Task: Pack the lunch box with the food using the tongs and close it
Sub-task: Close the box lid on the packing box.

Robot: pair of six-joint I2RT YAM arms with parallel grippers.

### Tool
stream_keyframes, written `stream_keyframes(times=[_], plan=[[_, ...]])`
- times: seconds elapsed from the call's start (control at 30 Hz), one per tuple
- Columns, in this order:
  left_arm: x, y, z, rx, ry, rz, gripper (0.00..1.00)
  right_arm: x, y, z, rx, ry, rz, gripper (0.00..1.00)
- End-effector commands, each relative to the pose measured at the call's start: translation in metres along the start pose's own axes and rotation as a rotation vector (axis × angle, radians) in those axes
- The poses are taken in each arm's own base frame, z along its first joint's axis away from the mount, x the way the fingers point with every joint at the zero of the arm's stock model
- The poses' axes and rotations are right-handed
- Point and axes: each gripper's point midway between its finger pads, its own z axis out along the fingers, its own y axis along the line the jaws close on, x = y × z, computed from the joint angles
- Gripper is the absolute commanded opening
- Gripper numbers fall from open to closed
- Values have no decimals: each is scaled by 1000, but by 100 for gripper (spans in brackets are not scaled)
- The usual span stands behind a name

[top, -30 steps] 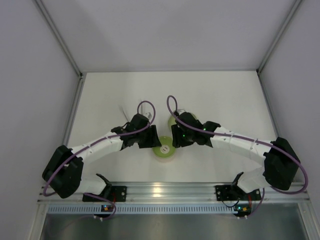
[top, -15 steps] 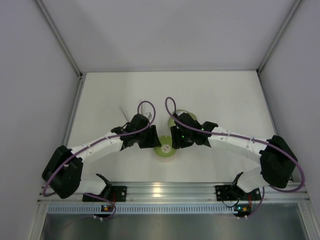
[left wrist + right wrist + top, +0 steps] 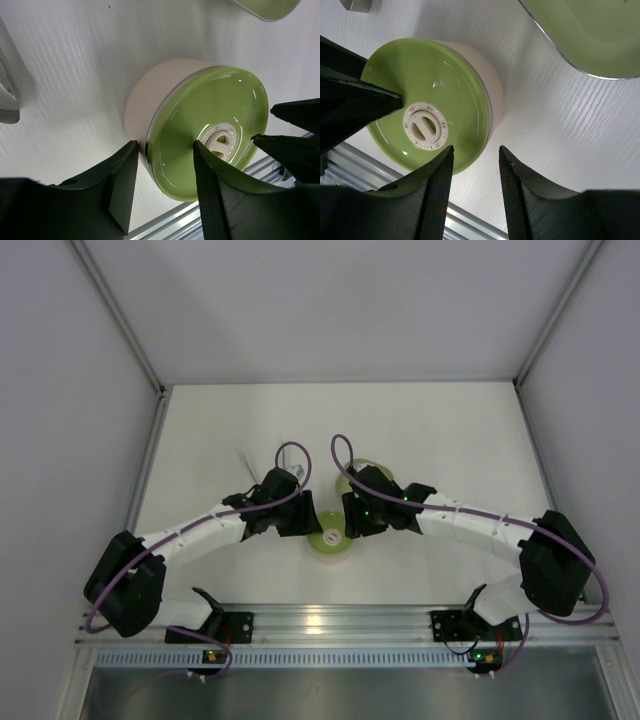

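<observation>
The lunch box [image 3: 150, 87] is a round pale-walled container with a steel rim, and its green lid [image 3: 210, 110] with a white centre dial [image 3: 424, 126] lies on top. It stands near the table's front edge [image 3: 330, 543]. My left gripper [image 3: 165, 145] grips its left side, partly closed, with the lid's rim showing between the fingers. My right gripper [image 3: 476, 148] is open at the right side, one finger over the lid's edge, bare table in the gap. A silver end of the tongs [image 3: 7, 97] lies to the left. No food shows.
A pale green rounded-square dish [image 3: 590, 35] with a metal rim sits just behind the lunch box [image 3: 352, 472]. The aluminium rail [image 3: 320, 620] runs along the near edge, close below both grippers. White walls enclose the table on three sides.
The right arm shifted slightly left toward the lunch box, uncovering more of the green dish. The left gripper's jaws narrowed a little. The lunch box has not moved.
</observation>
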Motion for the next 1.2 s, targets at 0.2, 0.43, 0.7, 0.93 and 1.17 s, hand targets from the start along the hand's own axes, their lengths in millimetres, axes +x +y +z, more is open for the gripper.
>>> stream_keyframes(times=[0.2,0.43,0.7,0.93,1.17], plan=[[48,61,4,-239,149,18,50,-10,0,5,-20,-41,20,41],[50,62,5,-239,152,19,50,-7,-1,7,-21,-33,22,41],[50,61,6,-236,153,20,50,-4,-3,11,-19,-24,24,41],[51,61,6,-237,154,20,50,-4,-2,13,-23,-22,24,41],[50,61,6,-239,153,21,50,-2,-2,16,-23,-16,22,41]])
